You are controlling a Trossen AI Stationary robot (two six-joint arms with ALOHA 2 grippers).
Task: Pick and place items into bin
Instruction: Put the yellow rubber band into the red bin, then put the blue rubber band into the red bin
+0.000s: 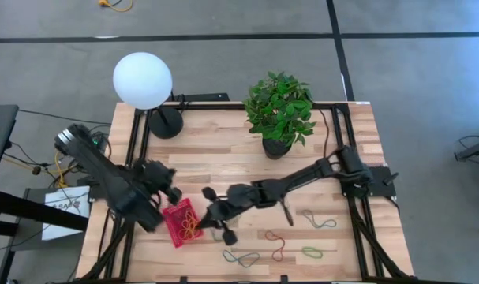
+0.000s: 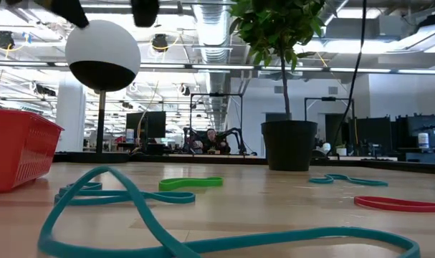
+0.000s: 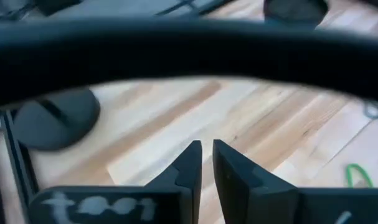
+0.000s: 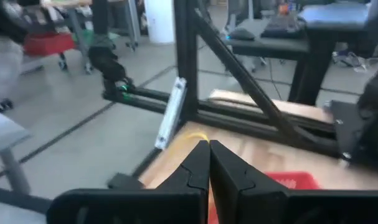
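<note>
The right end effector (image 1: pixel 206 223), fingers pressed shut and holding nothing I can make out, hangs at lower centre of the high view beside the small red mesh plastic basket (image 1: pixel 176 229), already holding loops. The left end effector (image 1: pixel 173 192), fingers nearly together and empty, sits just above the basket. Remaining floppy coloured rubber loops (image 1: pixel 277 244) lie on the wooden worktop (image 1: pixel 223 158) to the lower right, nearer the right arm. Their twists are hard to make out.

You can't see what's inside the bin (image 2: pixel 16 154) from the low view; its left side is cut off by the frame edge. In the left wrist view a blurred dark bar hides the desk's far part, and the green loop (image 3: pixel 358 175) is half cut off. Person (image 2: pixel 211 140) in the bkgd is too small to make out.
</note>
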